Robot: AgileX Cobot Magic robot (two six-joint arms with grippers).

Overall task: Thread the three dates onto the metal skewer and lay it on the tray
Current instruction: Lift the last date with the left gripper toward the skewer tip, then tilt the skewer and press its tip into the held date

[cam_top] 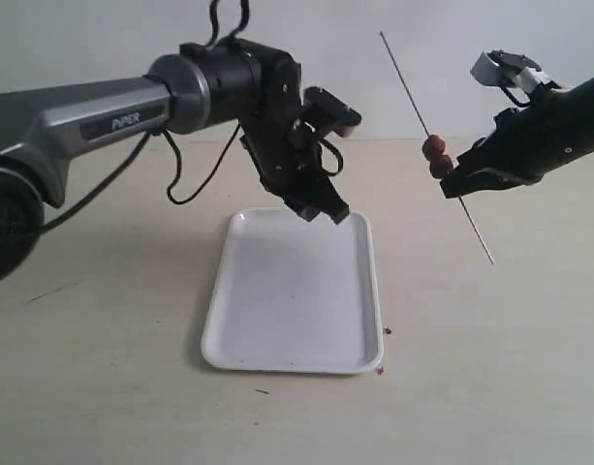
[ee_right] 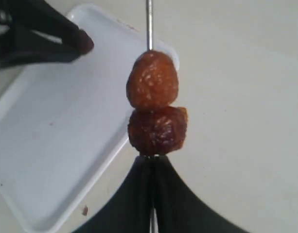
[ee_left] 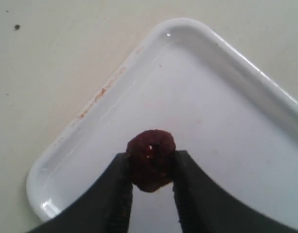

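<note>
The white tray (cam_top: 292,300) lies on the table at centre. My left gripper (cam_top: 332,212) hangs just above its far edge, shut on one dark red-brown date (ee_left: 150,159) held between its fingertips. To the right, my right gripper (cam_top: 453,183) is shut on the thin metal skewer (cam_top: 405,79), held tilted in the air. Two dates (cam_top: 436,156) sit threaded on the skewer directly above the fingertips; the right wrist view shows the upper date (ee_right: 152,79) stacked on the lower date (ee_right: 157,129).
Small reddish crumbs (cam_top: 382,369) lie on the table by the tray's near right corner. A dark speck (cam_top: 263,391) lies in front of the tray. The left arm's cable (cam_top: 195,174) loops down behind the tray.
</note>
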